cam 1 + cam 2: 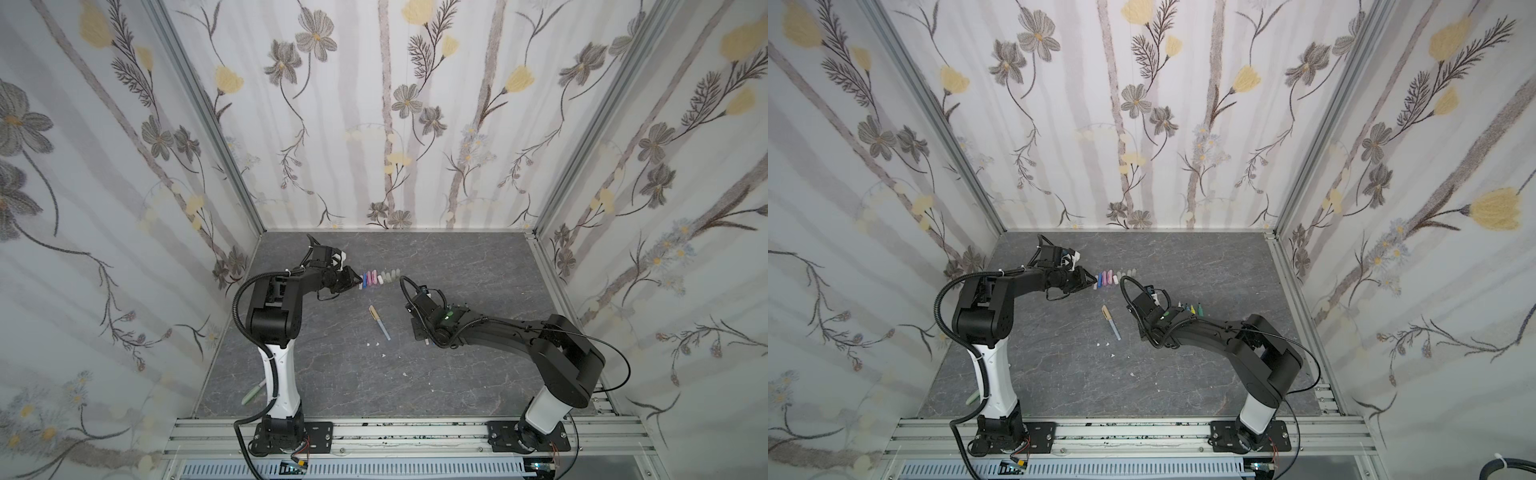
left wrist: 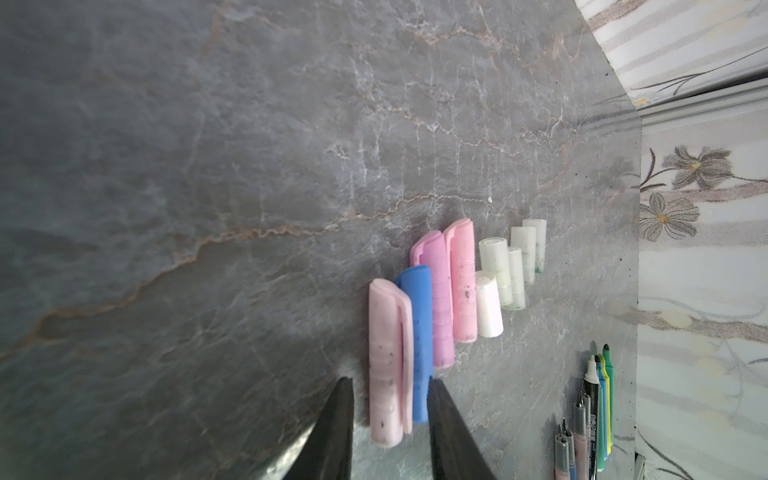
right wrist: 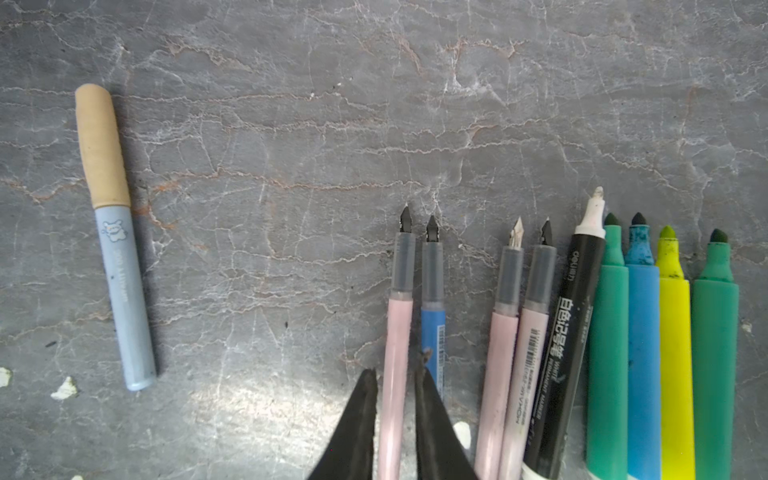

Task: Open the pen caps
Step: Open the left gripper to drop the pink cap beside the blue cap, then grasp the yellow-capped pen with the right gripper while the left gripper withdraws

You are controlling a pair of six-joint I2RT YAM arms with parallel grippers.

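Several loose pen caps (image 1: 380,278) (image 1: 1115,277) lie side by side near the back of the table. My left gripper (image 2: 390,381) (image 1: 357,281) stands open over the row's end. The pale pink cap (image 2: 386,365) lies between its fingers with a gap on one side, and the blue cap (image 2: 417,328) touches the other finger. Purple, pink, white (image 2: 488,307) and translucent caps follow. My right gripper (image 3: 395,372) is open around a pink pen (image 3: 395,324), which rests in a row of uncapped pens (image 3: 540,311) (image 1: 1187,308). One blue-grey pen (image 3: 124,299) (image 1: 379,322) lies apart and wears a tan cap (image 3: 102,145).
A green marker (image 1: 253,392) lies by the left arm's base at the table's left edge. Small white specks (image 1: 374,344) dot the grey marble table (image 1: 457,257). Flowered walls close in three sides, and an aluminium rail (image 1: 415,432) runs along the front.
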